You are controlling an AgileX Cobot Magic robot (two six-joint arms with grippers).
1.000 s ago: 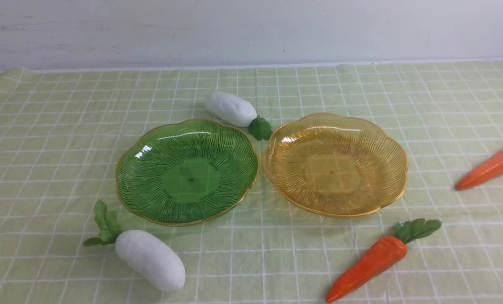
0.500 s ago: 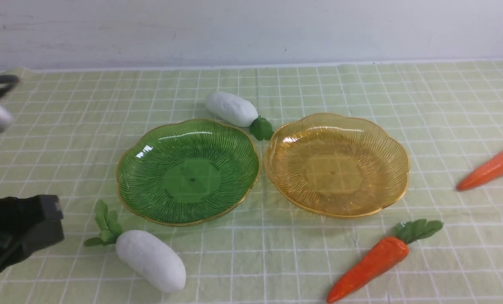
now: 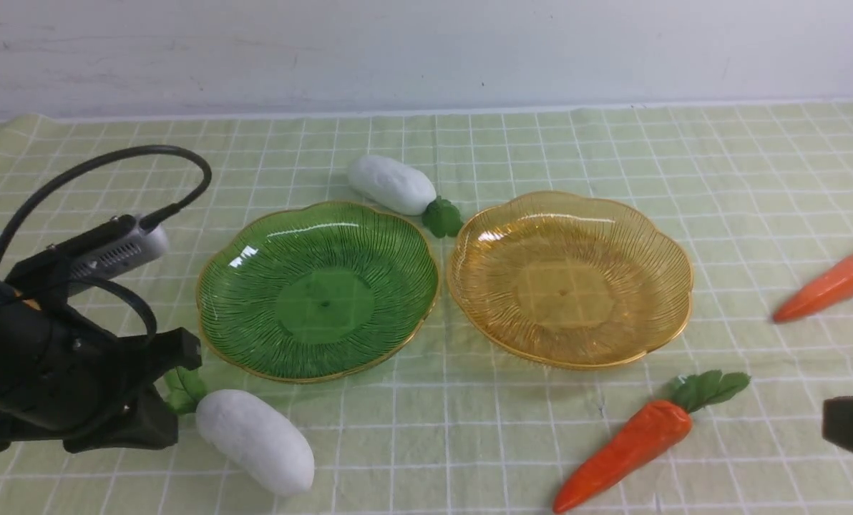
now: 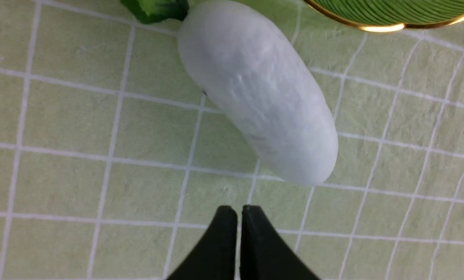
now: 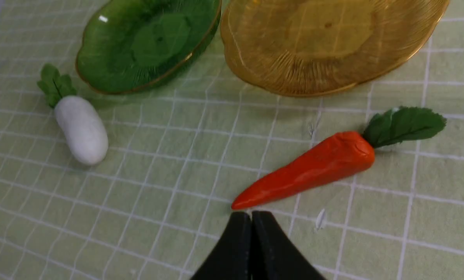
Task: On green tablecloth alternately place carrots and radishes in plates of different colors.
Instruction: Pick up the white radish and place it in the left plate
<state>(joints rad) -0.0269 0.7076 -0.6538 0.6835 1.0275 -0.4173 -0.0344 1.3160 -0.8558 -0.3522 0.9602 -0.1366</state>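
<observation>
On the green tablecloth [image 3: 426,429] an empty dark green plate [image 3: 317,290] and an empty amber plate [image 3: 568,277] sit side by side. One radish [image 3: 255,440] lies in front of the green plate, another [image 3: 391,184] behind it. One carrot [image 3: 627,447] lies in front of the amber plate, another [image 3: 831,285] at the right edge. My left gripper [image 3: 156,429] is shut and empty, just left of the near radish [image 4: 259,93]. My right gripper [image 3: 852,429] is shut and empty; in the right wrist view it [image 5: 251,217] is near the tip of the near carrot [image 5: 306,171].
A white wall runs along the cloth's far edge. The left arm's black cable [image 3: 97,164] loops above the cloth's left side. The right wrist view also shows the near radish [image 5: 82,130], the green plate [image 5: 150,42] and the amber plate [image 5: 325,42].
My left arm has come in from the left edge and moved right, up to the near radish's leaves. My right gripper has entered at the lower right edge. The vegetables and plates have not moved.
</observation>
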